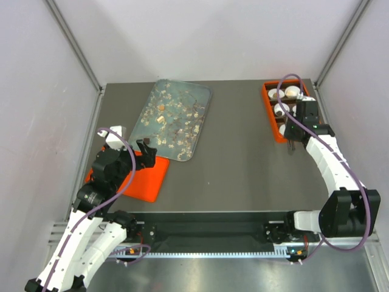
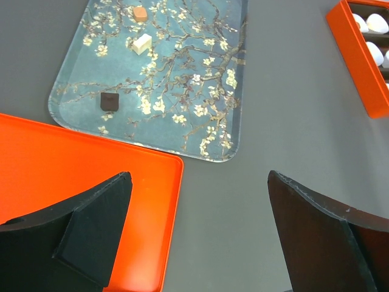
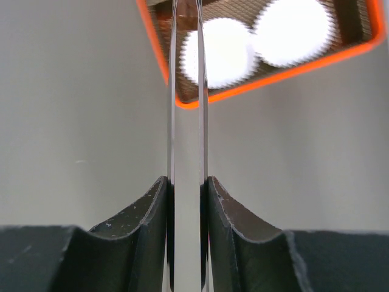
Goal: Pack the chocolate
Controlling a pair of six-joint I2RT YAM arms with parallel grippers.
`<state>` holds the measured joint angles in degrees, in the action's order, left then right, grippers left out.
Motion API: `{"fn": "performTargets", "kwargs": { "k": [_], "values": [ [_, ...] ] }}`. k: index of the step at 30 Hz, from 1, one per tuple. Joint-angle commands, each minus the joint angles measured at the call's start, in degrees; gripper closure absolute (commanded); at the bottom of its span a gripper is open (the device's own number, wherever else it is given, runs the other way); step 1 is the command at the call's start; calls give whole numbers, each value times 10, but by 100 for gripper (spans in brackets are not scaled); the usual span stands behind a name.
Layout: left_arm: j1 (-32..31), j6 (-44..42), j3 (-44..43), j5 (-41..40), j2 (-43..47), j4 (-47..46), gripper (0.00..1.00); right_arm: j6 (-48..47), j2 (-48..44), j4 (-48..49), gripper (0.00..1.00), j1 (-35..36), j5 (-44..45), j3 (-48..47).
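The chocolate lies as small lumps on the floral tray [image 1: 173, 118] [image 2: 200, 103]: a dark brown lump [image 2: 109, 101], a caramel one [image 2: 140, 13] and a cream one [image 2: 142, 43]. My right gripper [image 3: 187, 182] [image 1: 293, 131] is shut on thin metal tongs [image 3: 172, 91], which are squeezed nearly together. Their tips reach over the corner of the orange box [image 3: 182, 103] [image 1: 271, 115], beside white paper cups [image 3: 225, 52]. Whether the tips hold a lump I cannot tell. My left gripper [image 2: 197, 176] [image 1: 130, 146] hangs wide open and empty, half over the orange lid [image 2: 61, 164] [image 1: 137, 176].
The orange box [image 2: 358, 61] stands at the back right against the right wall, with several white cups [image 1: 292, 91] inside. Bare grey table [image 1: 243, 164] lies between the floral tray and the box. Pale walls close in the left, right and back sides.
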<state>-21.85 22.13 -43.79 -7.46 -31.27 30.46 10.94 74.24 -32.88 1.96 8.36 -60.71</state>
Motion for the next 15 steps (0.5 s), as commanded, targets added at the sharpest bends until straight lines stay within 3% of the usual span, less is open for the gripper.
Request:
{"fn": "performTargets", "kwargs": {
  "k": [1,15],
  "values": [
    [-1,-8,3,15,-3,-22,2,26,-20,-25,75,-36,38,-11],
    [-1,-9,4,21,1,-25,2,47,-1,-27,72,-57,9,-4]
  ]
}}
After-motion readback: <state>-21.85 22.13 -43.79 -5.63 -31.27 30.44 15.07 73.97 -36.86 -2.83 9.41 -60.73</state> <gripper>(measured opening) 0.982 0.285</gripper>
